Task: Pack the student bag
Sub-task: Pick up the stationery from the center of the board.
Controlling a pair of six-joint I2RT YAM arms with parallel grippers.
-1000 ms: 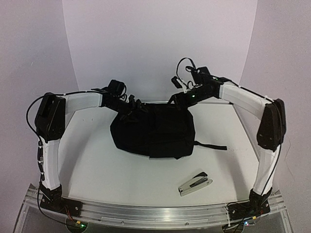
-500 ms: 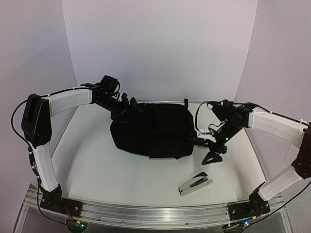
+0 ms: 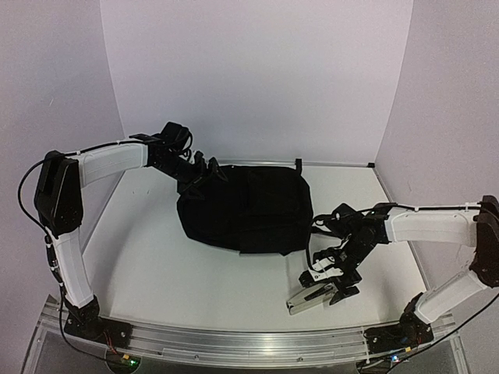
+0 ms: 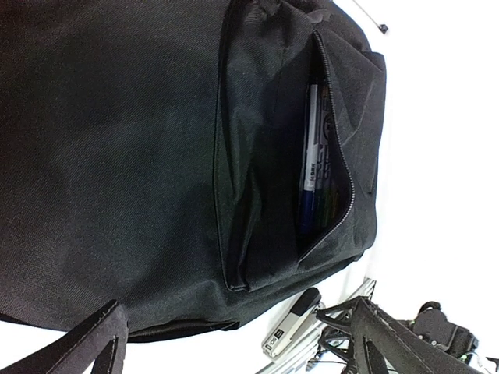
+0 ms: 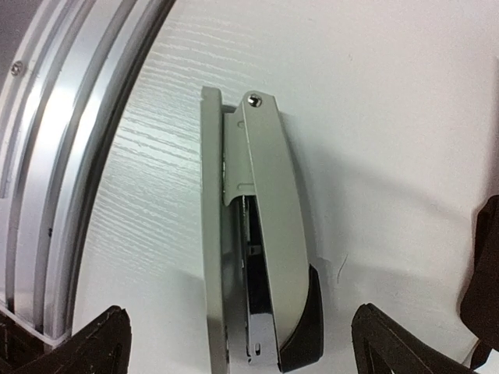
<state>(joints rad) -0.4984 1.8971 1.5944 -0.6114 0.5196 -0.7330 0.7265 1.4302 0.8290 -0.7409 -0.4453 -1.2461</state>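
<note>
Black student bag (image 3: 249, 206) lies flat; left gripper (image 3: 207, 173) spread wide at its far-left corner, right gripper (image 3: 329, 284) spread over stapler (image 3: 306, 301) near its near-right corner.

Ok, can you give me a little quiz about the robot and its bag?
1. True or false: the stapler is inside the student bag.
2. What can you see in the bag's open front pocket? A) pens B) bananas C) socks
3. Fill in: the open right hand is right above the ____.
Key: 1 false, it lies on the table; 2 A; 3 stapler.
</note>
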